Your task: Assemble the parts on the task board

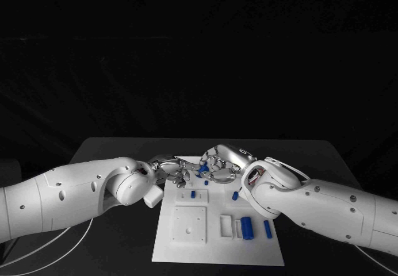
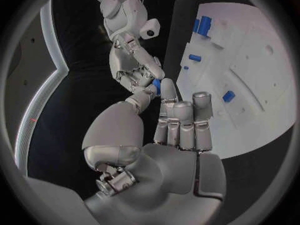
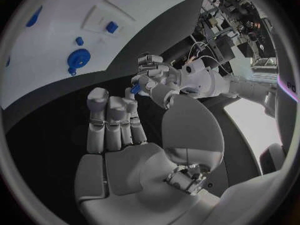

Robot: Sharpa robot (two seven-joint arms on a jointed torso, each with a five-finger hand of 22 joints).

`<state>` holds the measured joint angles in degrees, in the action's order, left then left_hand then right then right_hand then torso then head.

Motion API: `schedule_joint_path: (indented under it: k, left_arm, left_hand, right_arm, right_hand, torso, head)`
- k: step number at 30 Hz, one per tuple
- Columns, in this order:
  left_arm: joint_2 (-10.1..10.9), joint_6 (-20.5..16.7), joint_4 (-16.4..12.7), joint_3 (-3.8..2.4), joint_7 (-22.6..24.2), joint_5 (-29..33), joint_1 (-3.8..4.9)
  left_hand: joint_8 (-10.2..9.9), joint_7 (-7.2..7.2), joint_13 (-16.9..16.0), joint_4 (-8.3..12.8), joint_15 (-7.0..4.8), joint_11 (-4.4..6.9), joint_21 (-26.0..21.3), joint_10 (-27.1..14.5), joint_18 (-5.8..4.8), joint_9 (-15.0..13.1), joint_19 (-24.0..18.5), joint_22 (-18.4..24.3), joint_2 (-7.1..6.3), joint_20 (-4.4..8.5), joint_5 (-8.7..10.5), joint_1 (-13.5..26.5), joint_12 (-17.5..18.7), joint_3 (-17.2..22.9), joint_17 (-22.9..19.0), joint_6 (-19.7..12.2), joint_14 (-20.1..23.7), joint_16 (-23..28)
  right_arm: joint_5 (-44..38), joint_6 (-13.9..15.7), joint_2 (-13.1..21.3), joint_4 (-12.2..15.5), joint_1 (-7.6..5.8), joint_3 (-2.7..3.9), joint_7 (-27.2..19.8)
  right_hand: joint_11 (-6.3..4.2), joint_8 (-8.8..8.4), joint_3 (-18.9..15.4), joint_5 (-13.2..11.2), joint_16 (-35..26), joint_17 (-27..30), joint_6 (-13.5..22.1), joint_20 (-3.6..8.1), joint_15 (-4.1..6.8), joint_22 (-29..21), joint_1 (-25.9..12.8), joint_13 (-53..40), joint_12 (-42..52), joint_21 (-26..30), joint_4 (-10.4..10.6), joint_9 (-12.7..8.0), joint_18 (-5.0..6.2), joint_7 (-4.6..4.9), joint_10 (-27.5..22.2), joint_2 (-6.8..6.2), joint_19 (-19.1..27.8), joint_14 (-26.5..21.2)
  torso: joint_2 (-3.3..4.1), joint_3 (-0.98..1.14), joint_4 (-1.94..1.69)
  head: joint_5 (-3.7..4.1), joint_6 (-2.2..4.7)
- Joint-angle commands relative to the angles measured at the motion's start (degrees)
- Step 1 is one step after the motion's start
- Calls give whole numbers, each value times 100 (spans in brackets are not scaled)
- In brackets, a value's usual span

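Note:
The white task board (image 1: 219, 253) lies in the middle of the black table. Above its far edge my left hand (image 1: 170, 169) and right hand (image 1: 222, 167) meet fingertip to fingertip. Between them is a small blue part (image 1: 202, 168), pinched from both sides. In the left wrist view the blue part (image 2: 156, 86) sits between my left hand's (image 2: 181, 130) thumb and finger, with the right hand (image 2: 134, 67) closed on it from beyond. The right wrist view shows the blue part (image 3: 135, 88) at the right hand's (image 3: 115, 120) fingertips, against the left hand (image 3: 153, 75).
Loose blue parts lie on the board: two short ones (image 1: 193, 194) (image 1: 236, 196) and two long ones (image 1: 249, 228) (image 1: 268, 229). A round blue part (image 3: 79, 60) sits near the board's edge. A raised white block (image 1: 189, 224) stands on the board. White cables (image 1: 75, 236) run along the table's left.

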<state>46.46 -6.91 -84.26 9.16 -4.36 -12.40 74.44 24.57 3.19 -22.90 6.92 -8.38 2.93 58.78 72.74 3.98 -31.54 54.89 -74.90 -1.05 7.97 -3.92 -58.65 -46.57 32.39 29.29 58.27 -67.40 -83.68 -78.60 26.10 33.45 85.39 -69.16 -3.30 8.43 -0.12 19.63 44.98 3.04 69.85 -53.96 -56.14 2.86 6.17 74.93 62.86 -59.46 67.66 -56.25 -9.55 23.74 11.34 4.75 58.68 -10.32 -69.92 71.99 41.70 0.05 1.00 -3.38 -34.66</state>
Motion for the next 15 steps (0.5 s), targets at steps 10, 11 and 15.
schedule_joint_path:
  k: [10, 11, 15]
  left_arm:
    - [-17, 174, -37, -6, 39, 60, 7]
    - [-17, 198, -38, -6, 27, 61, 7]
    - [-17, 272, -37, -6, -21, 75, 7]
  left_hand:
    - [23, 15, 6, 769, -86, 9, 10, 41, -53, -27, 57, -46, 46, 619, -37, 10, 25, 739, -8, 45, -60, 36]
    - [22, 15, 6, 769, -86, 9, 10, 41, -53, -27, 57, -46, 46, 619, -37, 11, 25, 739, -8, 45, -60, 37]
    - [3, 20, 9, 768, -82, 4, 5, 32, -57, -30, 57, -44, 46, 619, -3, 36, 34, 738, -12, 28, -55, 47]
  right_arm:
    - [-136, -19, -7, -19, 11, -1, -65]
    - [-137, -14, -8, -22, 13, -1, -67]
    - [-147, -4, -8, -30, 15, -1, -70]
  right_hand:
    - [-47, 63, 105, -22, 22, -16, -193, 40, 58, 117, 67, 1, 32, -45, -23, 42, 366, 101, 12, 72, -10, -3]
    - [-48, 65, 112, -22, 24, -18, -195, 40, 59, 117, 65, 1, 33, -48, -23, 43, 366, 100, 13, 80, -11, -2]
    - [-51, 69, 129, -22, 27, -21, -202, 40, 61, 117, 58, 0, 36, -55, -24, 46, 366, 97, 17, 98, -12, 0]
  torso:
    - [1, 0, 1]
    - [1, -1, 0]
    - [4, 0, 0]
  head:
    - [3, -11]
    - [3, -12]
    - [2, -9]
